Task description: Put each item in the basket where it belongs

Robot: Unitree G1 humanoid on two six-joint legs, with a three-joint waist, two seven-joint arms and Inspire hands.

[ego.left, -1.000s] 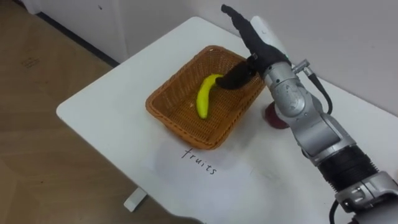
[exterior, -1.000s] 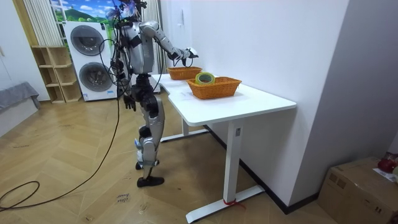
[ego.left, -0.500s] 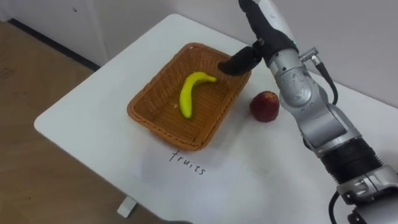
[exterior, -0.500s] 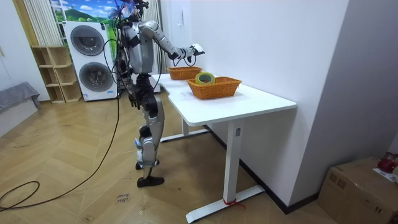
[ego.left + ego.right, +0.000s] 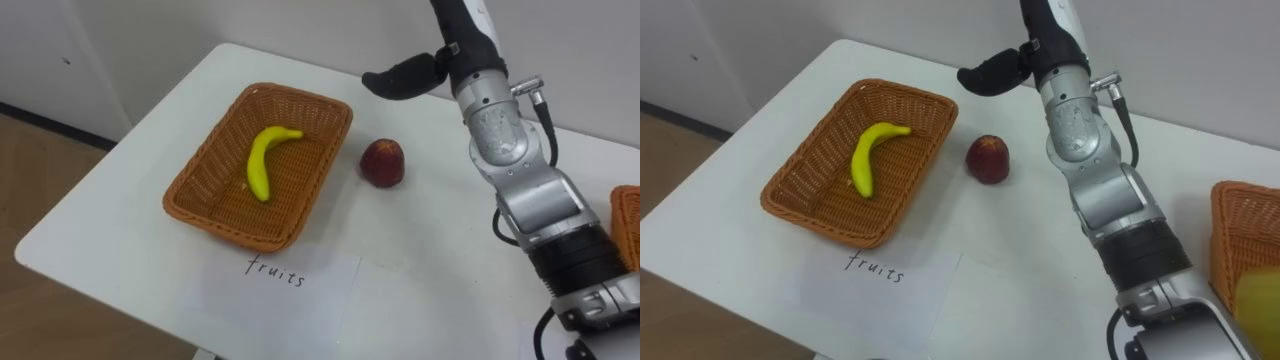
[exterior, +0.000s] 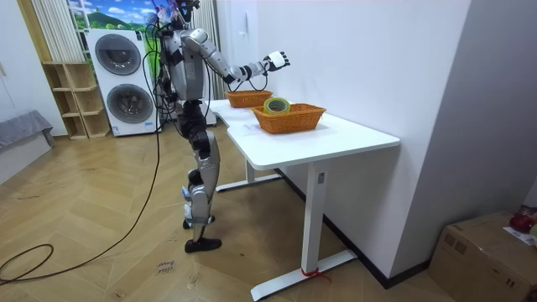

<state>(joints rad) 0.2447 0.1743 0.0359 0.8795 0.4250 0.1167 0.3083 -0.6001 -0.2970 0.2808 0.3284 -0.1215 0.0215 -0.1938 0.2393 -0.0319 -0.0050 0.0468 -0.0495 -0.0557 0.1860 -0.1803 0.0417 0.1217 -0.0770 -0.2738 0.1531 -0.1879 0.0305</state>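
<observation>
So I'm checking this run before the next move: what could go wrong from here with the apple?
The apple sits loose on the table right beside the fruit basket; a clumsy touch from the right hand, raised open over the table, might roll it away. Dropped in carelessly, it could land on the banana or catch the rim and fall back out.
</observation>
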